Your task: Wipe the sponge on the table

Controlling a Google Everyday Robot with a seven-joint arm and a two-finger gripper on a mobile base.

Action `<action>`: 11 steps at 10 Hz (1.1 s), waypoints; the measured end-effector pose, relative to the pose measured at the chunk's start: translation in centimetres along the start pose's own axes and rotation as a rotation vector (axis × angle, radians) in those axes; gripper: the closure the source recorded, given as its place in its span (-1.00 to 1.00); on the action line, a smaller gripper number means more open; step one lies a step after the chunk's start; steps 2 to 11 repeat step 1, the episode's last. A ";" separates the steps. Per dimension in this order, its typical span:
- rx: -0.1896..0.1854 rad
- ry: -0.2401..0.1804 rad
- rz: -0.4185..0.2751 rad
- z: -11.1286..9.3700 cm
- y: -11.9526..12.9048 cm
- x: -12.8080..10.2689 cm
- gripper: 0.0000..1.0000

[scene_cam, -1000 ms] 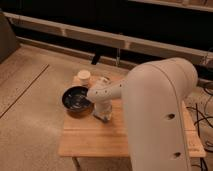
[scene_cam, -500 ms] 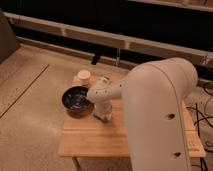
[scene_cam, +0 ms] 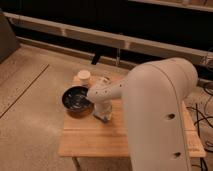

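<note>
The table is small, with a light-brown wooden plank top. My white arm reaches down over its middle, and the gripper points down at the tabletop just right of a dark bowl. At the gripper's tip a small pale blue-grey patch, the sponge, rests against the wood. Most of the sponge is hidden by the wrist.
A dark bowl stands on the table's left part, touching or nearly touching the wrist. A white cup sits at the back left corner. My bulky arm link covers the table's right half. Cables lie on the floor at right.
</note>
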 end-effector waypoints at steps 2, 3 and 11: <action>0.000 0.000 0.000 0.0 0.0 0.0 0.70; 0.000 0.000 0.000 0.0 0.0 0.0 0.70; 0.000 0.000 0.000 0.0 0.0 0.0 0.70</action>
